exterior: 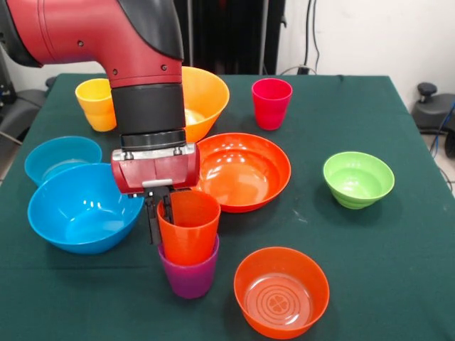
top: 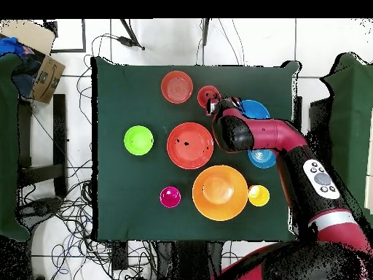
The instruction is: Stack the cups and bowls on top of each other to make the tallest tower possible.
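My gripper (exterior: 160, 214) (top: 213, 107) is shut on the left rim of the orange-red cup (exterior: 189, 227) (top: 209, 95), one finger inside and one outside. That cup sits partly inside the purple cup (exterior: 190, 275), forming a two-cup tower near the table's front. The yellow cup (exterior: 96, 104) (top: 258, 195) and the crimson cup (exterior: 271, 103) (top: 170, 197) stand apart at the far side. Around the stack lie the wide red-orange bowl (exterior: 242, 170) (top: 190, 145), large blue bowl (exterior: 82, 209), small blue bowl (exterior: 60, 158), orange-yellow bowl (exterior: 205, 99) (top: 220, 192), green bowl (exterior: 357, 179) (top: 138, 140) and small translucent orange bowl (exterior: 281, 291) (top: 177, 87).
The large blue bowl and the red-orange bowl flank the stack closely. The green tablecloth (exterior: 398, 270) ends at the edges all round. A cardboard box (top: 44, 73) and cables lie on the floor beside the table.
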Robot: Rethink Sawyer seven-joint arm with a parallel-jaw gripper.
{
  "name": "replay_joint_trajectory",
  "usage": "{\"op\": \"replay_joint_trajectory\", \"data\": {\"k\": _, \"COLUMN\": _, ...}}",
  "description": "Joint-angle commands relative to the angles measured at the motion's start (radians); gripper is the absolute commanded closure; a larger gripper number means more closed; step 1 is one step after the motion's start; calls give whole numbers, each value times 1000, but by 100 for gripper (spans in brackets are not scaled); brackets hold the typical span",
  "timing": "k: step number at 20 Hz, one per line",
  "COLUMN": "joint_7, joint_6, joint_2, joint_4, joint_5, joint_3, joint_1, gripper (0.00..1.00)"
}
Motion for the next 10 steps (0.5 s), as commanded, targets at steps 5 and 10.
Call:
{"op": "replay_joint_trajectory", "data": {"k": 5, "joint_7": -12, "joint_6": -10, "joint_2": 26, "joint_4": -75, "joint_5": -63, "joint_3": 3, "joint_1": 70, "gripper": 100}}
{"op": "replay_joint_trajectory", "data": {"k": 10, "joint_7": -6, "joint_6": -1, "joint_2": 30, "joint_4": -59, "joint_5": -56, "joint_3": -4, "joint_1": 69, "gripper": 100}}
